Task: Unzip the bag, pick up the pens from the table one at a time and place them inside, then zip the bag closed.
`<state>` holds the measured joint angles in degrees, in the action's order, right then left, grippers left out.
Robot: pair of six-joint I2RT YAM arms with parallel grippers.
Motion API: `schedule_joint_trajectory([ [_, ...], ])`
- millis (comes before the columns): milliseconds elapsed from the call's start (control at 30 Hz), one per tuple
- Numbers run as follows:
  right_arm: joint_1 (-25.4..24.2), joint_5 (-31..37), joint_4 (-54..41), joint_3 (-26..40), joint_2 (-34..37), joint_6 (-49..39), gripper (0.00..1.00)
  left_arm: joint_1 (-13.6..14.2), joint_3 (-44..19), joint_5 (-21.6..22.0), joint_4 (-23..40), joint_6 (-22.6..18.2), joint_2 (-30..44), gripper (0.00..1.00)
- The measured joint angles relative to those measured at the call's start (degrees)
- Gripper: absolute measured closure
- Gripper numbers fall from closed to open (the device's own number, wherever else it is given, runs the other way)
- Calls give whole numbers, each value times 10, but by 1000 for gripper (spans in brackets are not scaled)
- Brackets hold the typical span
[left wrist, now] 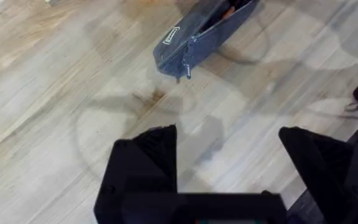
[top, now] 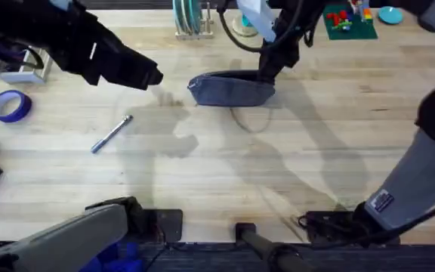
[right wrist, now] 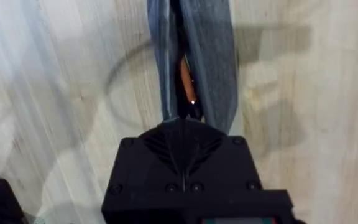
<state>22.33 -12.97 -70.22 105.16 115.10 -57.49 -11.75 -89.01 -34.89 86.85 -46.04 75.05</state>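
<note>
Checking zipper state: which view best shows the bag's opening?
Right wrist: it looks straight down into the bag, the slit parted with something orange inside, and the right gripper at its end. Left wrist shows the bag side-on at an angle, its opening only partly. Overhead shows the bag small, opening indistinct.

Blue-grey bag (top: pixel 230 89), silver pen (top: pixel 112 134), pale table (top: pixel 225 174)

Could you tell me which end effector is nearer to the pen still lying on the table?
Left. The left end effector hovers open just beyond the pen, while the right end effector is farther off, at the far end of the bag.
</note>
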Motion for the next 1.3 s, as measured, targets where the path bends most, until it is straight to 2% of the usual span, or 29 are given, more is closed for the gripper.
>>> schedule_joint_trajectory([
  [200,0,-4,11,0,40,0,972,0,0,0,0,0,0,5],
  [667,0,-4,12,0,54,0,963,0,0,0,0,0,0,5],
  [733,0,-5,12,0,54,0,887,0,0,0,0,0,0,5],
  [800,0,-5,12,0,54,1,771,0,0,0,0,0,0,5],
  [867,0,-6,13,0,54,0,514,0,0,0,0,0,0,6],
  [967,0,-8,15,0,54,0,75,0,0,0,0,0,0,5],
  [1033,0,-9,15,0,54,-2,12,0,0,0,0,0,0,5],
  [1300,0,-11,15,0,54,-2,5,0,0,0,1,0,0,5],
])
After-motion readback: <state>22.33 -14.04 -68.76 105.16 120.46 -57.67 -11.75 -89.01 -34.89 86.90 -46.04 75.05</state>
